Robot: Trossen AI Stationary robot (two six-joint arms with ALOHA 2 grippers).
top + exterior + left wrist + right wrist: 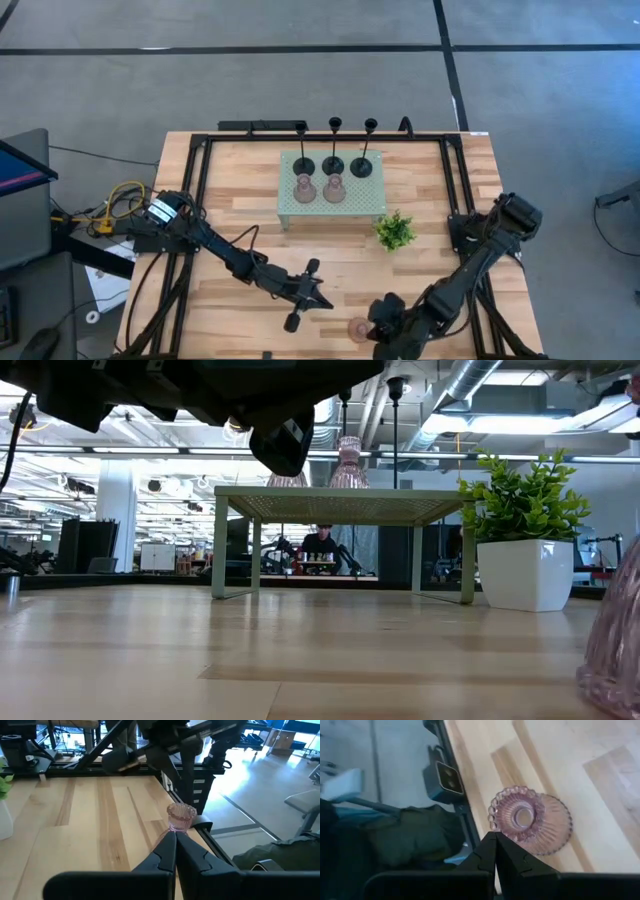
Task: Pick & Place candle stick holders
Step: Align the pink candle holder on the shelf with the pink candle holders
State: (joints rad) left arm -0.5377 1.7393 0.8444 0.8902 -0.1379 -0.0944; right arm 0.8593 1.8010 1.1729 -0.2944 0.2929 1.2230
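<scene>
Right gripper point(495, 851) is hanging over the near edge of the table point(240, 190), its two fingers pressed together with nothing between them. A pink candle stick holder point(532, 820) is standing upright on the wood just ahead of the fingertips, not touching them; the right wrist view is looking down into its beaded rim and ribbed base. In the high view the same holder point(357, 328) is sitting immediately beside this gripper point(384, 322), on the side facing the left arm.

Left gripper point(175, 851) is hovering near the table's middle front, fingers likewise closed and holding nothing. The pink holder point(180, 817) is lying beyond its tips, well apart, toward the right arm. In the high view this gripper point(308, 292) is pointing that way.

Away from both grippers, at the far side, a pale green tray point(372, 208) is carrying three black candle stick holders point(333, 165) in a row and two further pink holders point(320, 190) in front of them. A small green plant point(395, 231) in a white pot is standing beside the tray, on the right gripper's side.
</scene>
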